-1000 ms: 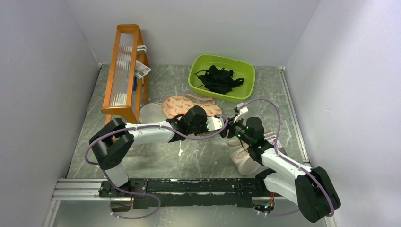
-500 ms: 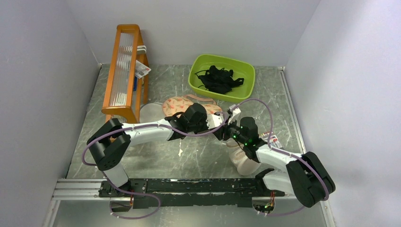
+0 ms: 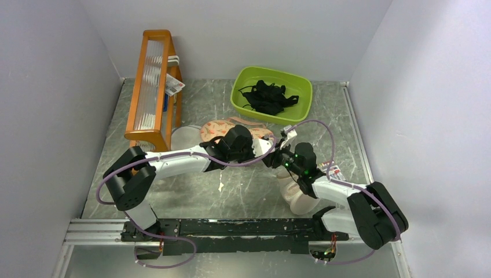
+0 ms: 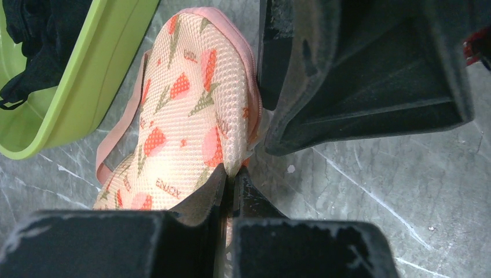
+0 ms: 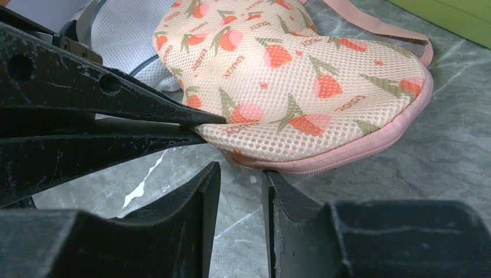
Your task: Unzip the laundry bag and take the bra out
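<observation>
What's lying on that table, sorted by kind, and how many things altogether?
Mesh pouches: 3 (printed laundry bag, round white disc, beige pouch)
Green tub: 1
Heap of black garments: 1
Orange rack: 1
Printed packet: 1
Total: 7

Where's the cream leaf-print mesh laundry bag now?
Laundry bag lies mid-table in top view, just in front of the green plastic tub; left gripper pinches its edge.

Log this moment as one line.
left fingers: shut on laundry bag edge | right fingers: open beside pink zip edging, gripping nothing | zip: closed where visible | bra: not seen
</observation>
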Motion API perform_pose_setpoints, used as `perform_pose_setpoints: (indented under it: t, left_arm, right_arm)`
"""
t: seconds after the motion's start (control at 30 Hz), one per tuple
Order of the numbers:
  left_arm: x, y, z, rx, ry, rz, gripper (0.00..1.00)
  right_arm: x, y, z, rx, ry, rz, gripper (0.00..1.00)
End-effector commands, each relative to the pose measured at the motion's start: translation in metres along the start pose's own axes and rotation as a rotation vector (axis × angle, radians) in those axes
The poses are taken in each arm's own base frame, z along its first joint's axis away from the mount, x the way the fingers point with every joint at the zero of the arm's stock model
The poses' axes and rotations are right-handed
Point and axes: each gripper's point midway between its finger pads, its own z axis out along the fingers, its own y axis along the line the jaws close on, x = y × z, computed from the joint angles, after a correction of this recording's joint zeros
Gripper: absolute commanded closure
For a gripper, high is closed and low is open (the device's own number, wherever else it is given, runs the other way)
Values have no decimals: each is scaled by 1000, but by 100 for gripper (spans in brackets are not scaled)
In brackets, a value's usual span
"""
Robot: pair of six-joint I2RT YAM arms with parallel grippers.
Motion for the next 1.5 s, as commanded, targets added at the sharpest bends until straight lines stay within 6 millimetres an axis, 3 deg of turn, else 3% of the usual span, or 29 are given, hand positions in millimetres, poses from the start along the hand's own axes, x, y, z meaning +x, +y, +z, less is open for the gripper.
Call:
perform_pose_setpoints:
  t: [0.0, 0.2, 0.43, 0.53, 0.63, 0.8, 1.2, 1.3, 1.37, 1.47]
  left_arm:
    - [-28, 1, -6, 32, -73, -8, 93]
    - [-32, -6, -5, 50, -84, -7, 93]
    - [-34, -18, -2, 84, -80, 1, 93]
    - [-33, -17, -2, 73, -82, 7, 93]
    - [-31, -12, -4, 49, -68, 16, 93]
    - [-28, -1, -10, -16, -65, 37, 92]
    - [-28, 8, -21, -53, -65, 60, 92]
    - [-29, 9, -24, -54, -69, 62, 91]
    - [-30, 6, -25, -35, -71, 58, 84]
    - [-34, 0, -28, -2, -92, 41, 63]
  right_arm:
    - [-12, 10, 5, -49, -47, -10, 70]
    - [-10, 12, 7, -67, -39, -5, 77]
    - [-10, 8, 9, -47, -38, 4, 74]
    - [-10, 3, 6, -14, -52, 10, 83]
    - [-10, -8, 5, 53, -42, 13, 100]
    - [-9, -26, -3, 161, -55, 24, 100]
    - [-5, -94, -32, 568, -39, 63, 100]
    - [-2, -101, -33, 589, -23, 77, 100]
    - [-5, -93, -28, 534, -18, 57, 100]
    - [-13, -64, -22, 355, -54, -6, 100]
